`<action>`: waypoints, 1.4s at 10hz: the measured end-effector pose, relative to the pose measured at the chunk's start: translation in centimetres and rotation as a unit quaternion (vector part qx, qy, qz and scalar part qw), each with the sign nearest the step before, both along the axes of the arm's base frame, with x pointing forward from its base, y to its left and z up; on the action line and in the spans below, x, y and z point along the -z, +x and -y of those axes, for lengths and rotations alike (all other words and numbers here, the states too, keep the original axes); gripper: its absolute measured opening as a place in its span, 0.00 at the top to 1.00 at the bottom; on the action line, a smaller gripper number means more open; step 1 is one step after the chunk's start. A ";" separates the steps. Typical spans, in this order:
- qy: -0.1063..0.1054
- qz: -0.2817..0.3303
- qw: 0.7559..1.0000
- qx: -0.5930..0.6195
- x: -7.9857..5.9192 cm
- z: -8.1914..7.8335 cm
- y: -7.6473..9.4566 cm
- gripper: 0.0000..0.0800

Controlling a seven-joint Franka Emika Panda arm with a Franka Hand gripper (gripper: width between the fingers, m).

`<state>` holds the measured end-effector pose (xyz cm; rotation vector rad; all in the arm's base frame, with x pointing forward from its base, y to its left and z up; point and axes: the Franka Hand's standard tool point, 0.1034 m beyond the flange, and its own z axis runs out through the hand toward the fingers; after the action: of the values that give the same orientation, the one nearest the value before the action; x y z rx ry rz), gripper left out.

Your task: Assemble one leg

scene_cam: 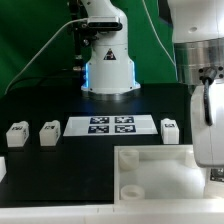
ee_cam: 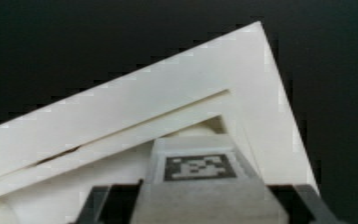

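Note:
In the wrist view my gripper (ee_cam: 208, 203) is shut on a leg (ee_cam: 202, 165), a small white block with a black-and-white tag facing the camera. A dark finger (ee_cam: 108, 203) shows on each side of it. Below the held leg lies a corner of the large white tray-like piece (ee_cam: 158, 110). In the exterior view my gripper (scene_cam: 207, 110) hangs at the right, above that piece (scene_cam: 170, 170). Three more legs stand on the black table: two at the exterior view's left (scene_cam: 17, 133) (scene_cam: 49, 133) and one right of the marker board (scene_cam: 169, 129).
The marker board (scene_cam: 110, 126) lies flat mid-table in front of the robot base (scene_cam: 106, 60). A further white part (scene_cam: 2, 168) shows at the exterior view's left edge. A green backdrop stands behind.

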<state>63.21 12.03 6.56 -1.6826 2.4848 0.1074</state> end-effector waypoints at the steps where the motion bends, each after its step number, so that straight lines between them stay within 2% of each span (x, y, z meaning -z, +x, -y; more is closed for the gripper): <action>1: -0.001 0.001 1.000 -0.007 0.0 0.0 0.0 0.63; 2: -0.001 0.000 1.000 -0.008 0.1 0.0 -0.1 0.54; 3: -0.001 0.000 1.000 -0.008 0.1 0.0 -0.1 0.37; 4: -0.001 0.000 1.000 -0.008 0.2 0.0 -0.1 0.37; 5: -0.001 0.000 1.000 -0.008 0.2 0.0 -0.1 0.23; 6: -0.001 -0.001 1.000 -0.008 0.2 0.0 -0.1 0.20; 7: -0.004 0.006 0.999 -0.035 0.1 0.0 0.0 0.20; 10: -0.010 0.042 0.989 -0.141 -1.7 0.1 0.1 0.19; 11: -0.013 0.049 0.981 -0.186 -1.8 0.0 0.2 0.19; 14: -0.012 0.047 0.983 -0.178 -1.7 0.0 0.2 0.19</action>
<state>63.37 12.07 8.23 -2.0739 2.1027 0.0348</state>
